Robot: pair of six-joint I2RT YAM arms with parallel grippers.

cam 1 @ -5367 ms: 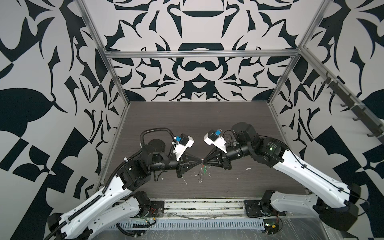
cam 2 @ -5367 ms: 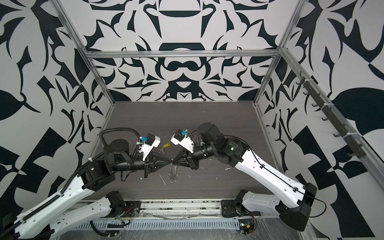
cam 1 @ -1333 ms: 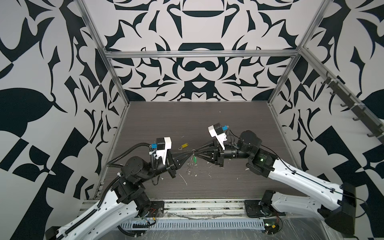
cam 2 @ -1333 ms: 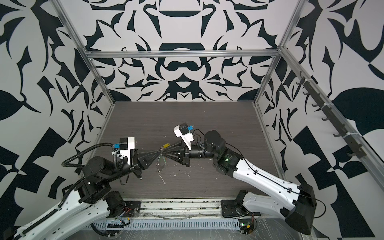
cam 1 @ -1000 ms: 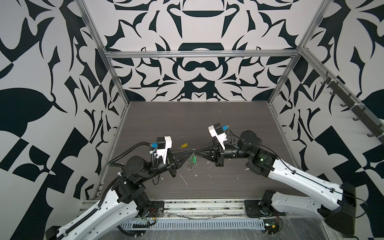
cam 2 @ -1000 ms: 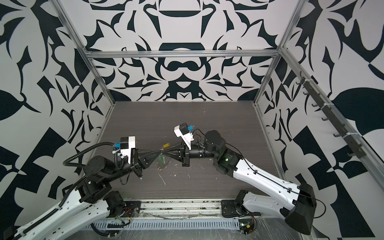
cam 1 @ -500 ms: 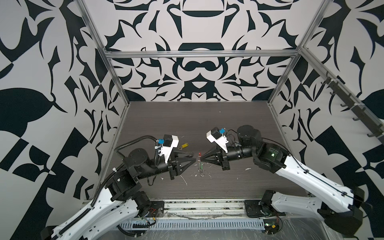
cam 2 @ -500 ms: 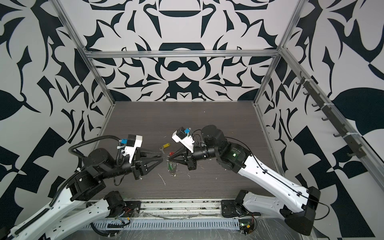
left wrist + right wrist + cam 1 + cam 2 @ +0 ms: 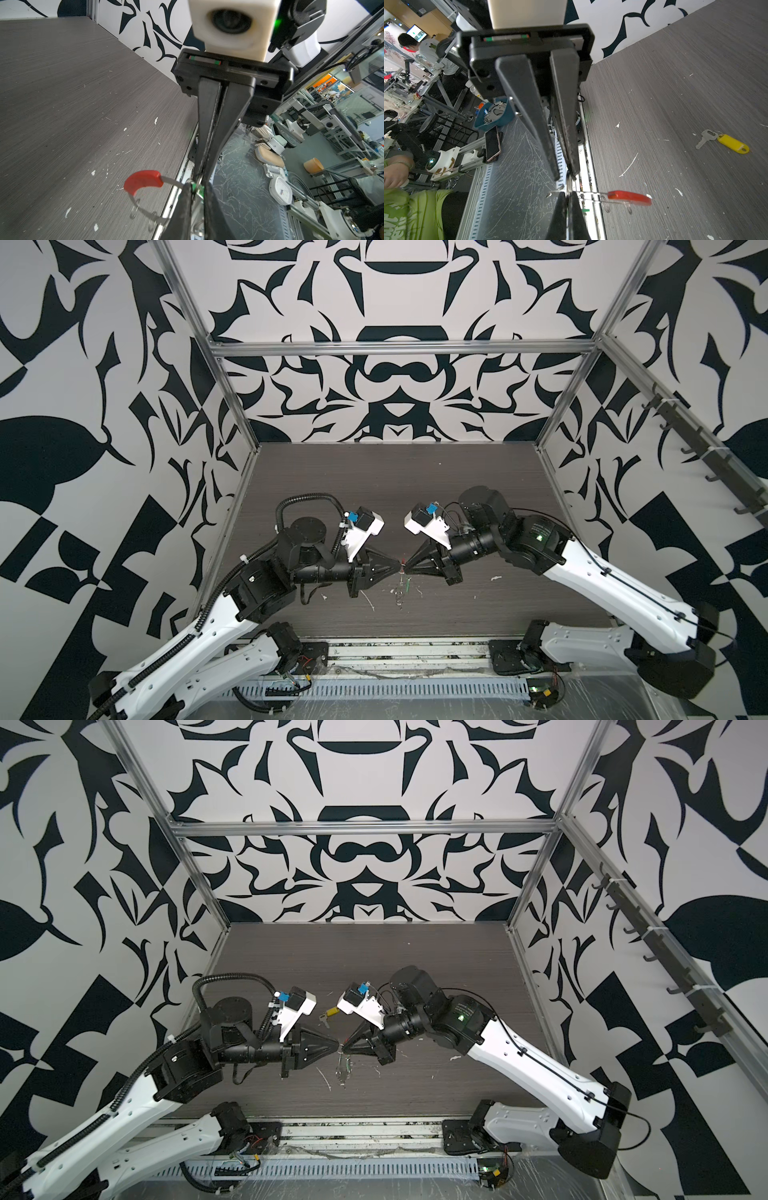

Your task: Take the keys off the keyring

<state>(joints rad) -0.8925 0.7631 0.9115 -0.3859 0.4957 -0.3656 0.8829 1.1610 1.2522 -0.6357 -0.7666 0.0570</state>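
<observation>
Keyring (image 9: 629,197), location?
— Held off the desk (image 9: 675,83), strung between your two gripper tips where they meet. Its red sleeve (image 9: 143,180) sticks out on the far side of them. Your right gripper (image 9: 568,195) is clamped fully together on the wire.

— Keys?
— Two entries. The yellow key (image 9: 733,143): already free, flat on the desk beyond the tips, apart from both grippers. The green key (image 9: 196,188): still on the loop, right at the tips of your left gripper (image 9: 566,177).

— Left gripper, state?
— Narrow, a slit only, with the green tag hanging below it. It reads as closing on the wire. Whether the small split ring (image 9: 568,184) shares the grip is too fine to tell.

— Step, and next move?
— Second key, by my judgement. You will want the right grip firm on the wire while the left works the split ring round to the loop's open end. A slip drops the lot.
</observation>
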